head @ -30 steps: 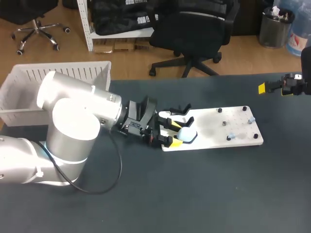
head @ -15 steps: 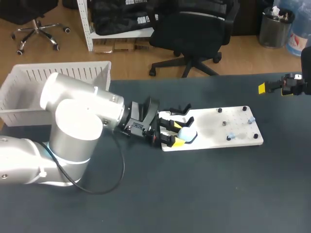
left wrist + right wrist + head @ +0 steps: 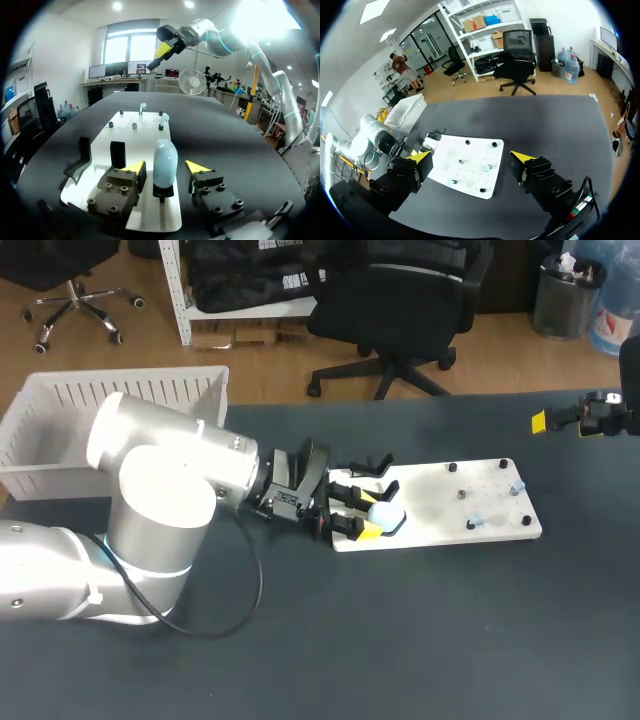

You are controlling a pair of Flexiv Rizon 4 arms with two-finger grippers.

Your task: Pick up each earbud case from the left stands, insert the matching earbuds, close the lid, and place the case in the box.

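A pale blue case [image 3: 165,159] stands upright on a black stand [image 3: 163,191] at the left end of a white board [image 3: 450,502] near the middle of the dark counter [image 3: 400,640]. The left fingers [image 3: 131,168] sit partly closed on either side of it, with a gap showing on each side. A small earbud [image 3: 477,521] sits on the board's right half, the right fingers [image 3: 521,157] hang wide apart, holding nothing, by the counter's right edge, and the white box [image 3: 60,430] sits at the far left corner.
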